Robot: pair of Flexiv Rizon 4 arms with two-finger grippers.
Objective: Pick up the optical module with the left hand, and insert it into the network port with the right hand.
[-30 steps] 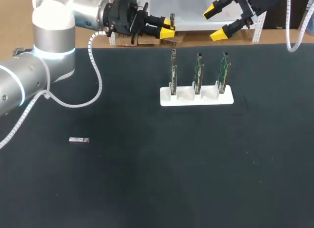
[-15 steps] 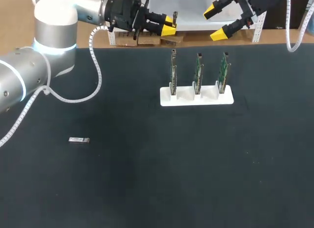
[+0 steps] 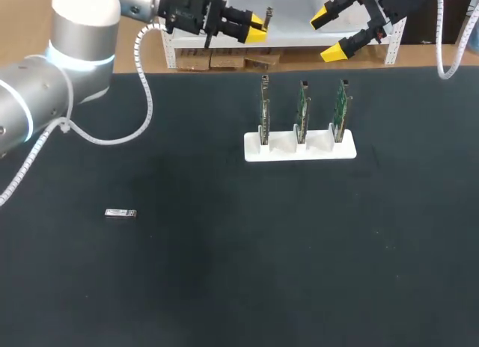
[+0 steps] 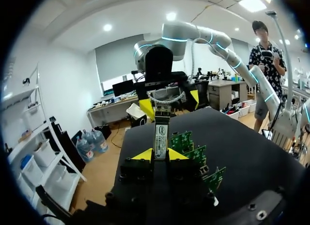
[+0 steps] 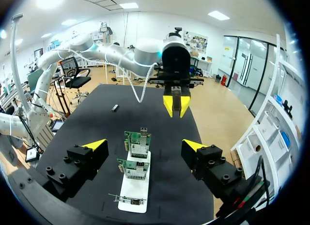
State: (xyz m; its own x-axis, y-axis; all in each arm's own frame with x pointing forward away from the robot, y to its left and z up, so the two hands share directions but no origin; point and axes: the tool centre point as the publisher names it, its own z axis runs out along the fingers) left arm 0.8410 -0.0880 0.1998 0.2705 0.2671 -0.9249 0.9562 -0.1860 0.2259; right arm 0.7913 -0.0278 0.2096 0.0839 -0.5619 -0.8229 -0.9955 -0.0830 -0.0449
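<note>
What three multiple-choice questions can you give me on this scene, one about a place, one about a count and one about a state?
1. Where does the spare module lie?
A. On the black table, apart from the white holder
B. Inside the white holder
C. On top of a board

2. How many circuit boards stand in the white holder?
A. Two
B. Three
C. Four

3. What state is the left hand in?
A. Open and empty
B. Shut on the held module
C. Resting on the table

Answers:
1 A: the head view shows it alone on the table, well to the left of the holder.
2 B: three upright boards stand in a row.
3 B: in the left wrist view both yellow tips press the module from two sides.
</note>
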